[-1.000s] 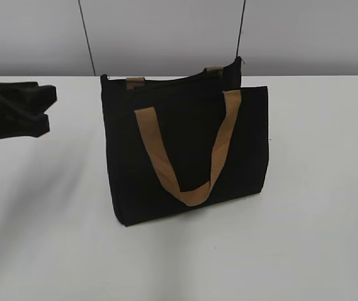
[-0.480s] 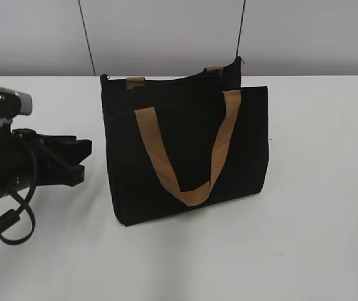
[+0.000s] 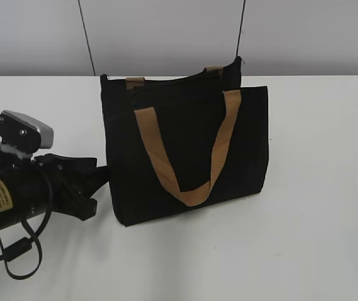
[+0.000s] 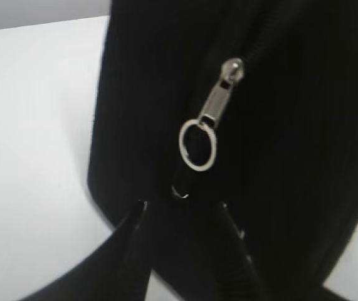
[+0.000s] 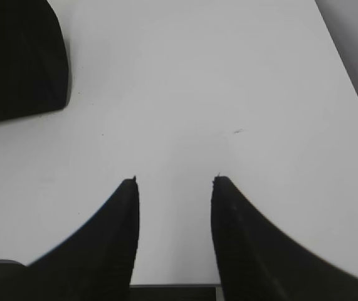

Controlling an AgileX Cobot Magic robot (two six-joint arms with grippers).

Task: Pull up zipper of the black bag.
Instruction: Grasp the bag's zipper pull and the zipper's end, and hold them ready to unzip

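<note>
Black bag [image 3: 185,150] apparently touched by parted left gripper [image 4: 179,204].

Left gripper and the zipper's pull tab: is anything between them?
No. In the left wrist view the left gripper, jaws open, sits just below the pull tab's ring; only black bag fabric lies between.

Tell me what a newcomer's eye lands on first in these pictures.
The black bag stands upright mid-table, a tan handle loop hanging down its front face. The left gripper sits low at the bag's left end, fingers open just below the silvery zipper pull and its ring. The right gripper is open over bare table.
</note>
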